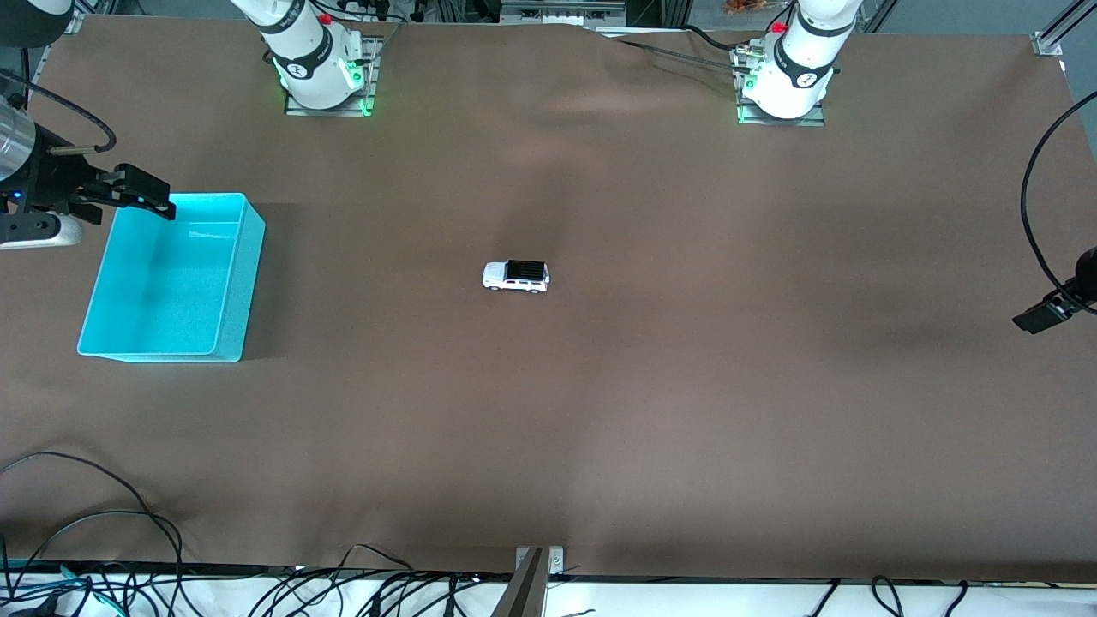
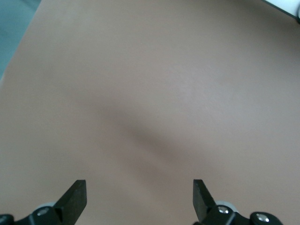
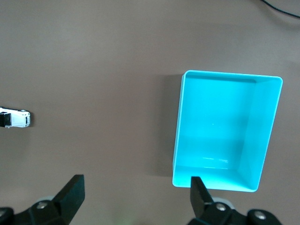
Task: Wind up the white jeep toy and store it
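Fingers of both grippers spread wide, nothing between them. Left gripper (image 2: 139, 199) shows two black fingertips (image 2: 75, 196) apart over bare brown table (image 1: 686, 386), empty; in the front view only its edge shows at the left arm's end of the table (image 1: 1050, 313). Right gripper (image 3: 136, 197) also wide apart, empty, hanging up at the right arm's end of the table, over the farther rim of the cyan bin (image 1: 248, 274); in the front view it sits at (image 1: 141, 197).

No readable writing anywhere: the round marks on the arm bases are too small to make out, and no brand or label can be read on the toy or the bin.

White jeep toy (image 1: 516, 276) on the table near its middle, upright on its wheels, black roof panel up, well apart from the bin and from both grippers. Long axis runs along the table's length, from one arm's end toward the other. White hood end seems to point toward the right arm's end, the bin's side; not certain at this size. Right wrist view catches it partly cut off at the frame edge (image 3: 18, 118).

Cyan bin open-topped, nothing inside, standing on the table.
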Action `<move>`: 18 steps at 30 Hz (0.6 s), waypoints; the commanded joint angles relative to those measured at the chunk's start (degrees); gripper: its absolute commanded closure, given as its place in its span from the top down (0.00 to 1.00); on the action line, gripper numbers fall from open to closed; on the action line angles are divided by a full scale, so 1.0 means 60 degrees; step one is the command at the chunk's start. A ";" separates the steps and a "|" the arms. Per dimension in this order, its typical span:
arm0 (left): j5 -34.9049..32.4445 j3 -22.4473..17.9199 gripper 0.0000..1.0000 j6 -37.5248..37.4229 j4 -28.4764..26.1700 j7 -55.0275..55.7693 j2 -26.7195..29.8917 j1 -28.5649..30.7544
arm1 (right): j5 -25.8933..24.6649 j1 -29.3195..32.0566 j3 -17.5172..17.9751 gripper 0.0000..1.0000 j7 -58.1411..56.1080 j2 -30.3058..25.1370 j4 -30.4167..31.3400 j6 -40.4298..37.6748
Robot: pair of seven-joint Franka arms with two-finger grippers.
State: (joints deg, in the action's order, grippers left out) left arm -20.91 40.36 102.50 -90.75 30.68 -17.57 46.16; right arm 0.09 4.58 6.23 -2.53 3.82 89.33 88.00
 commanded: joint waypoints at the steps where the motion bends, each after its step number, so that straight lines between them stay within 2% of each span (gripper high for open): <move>1: 0.0715 0.0232 1.00 -0.0982 0.0886 -0.1069 0.0013 0.0041 | 0.0146 0.0028 0.0017 1.00 -0.0047 -0.0006 -0.0167 -0.0209; 10: 0.1375 0.0247 1.00 -0.1979 0.1766 -0.2475 0.0013 0.0011 | 0.0146 0.0028 0.0017 1.00 -0.0047 -0.0006 -0.0167 -0.0239; 18: 0.2078 0.0305 1.00 -0.2287 0.2074 -0.3839 0.0057 0.0085 | 0.0146 0.0028 0.0017 1.00 -0.0017 -0.0006 -0.0167 -0.0253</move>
State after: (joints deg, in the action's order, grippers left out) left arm -12.10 41.89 90.73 -80.09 12.50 -17.55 46.12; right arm 0.09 4.58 6.22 -2.53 3.82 89.33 87.76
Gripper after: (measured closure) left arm 0.000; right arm 0.000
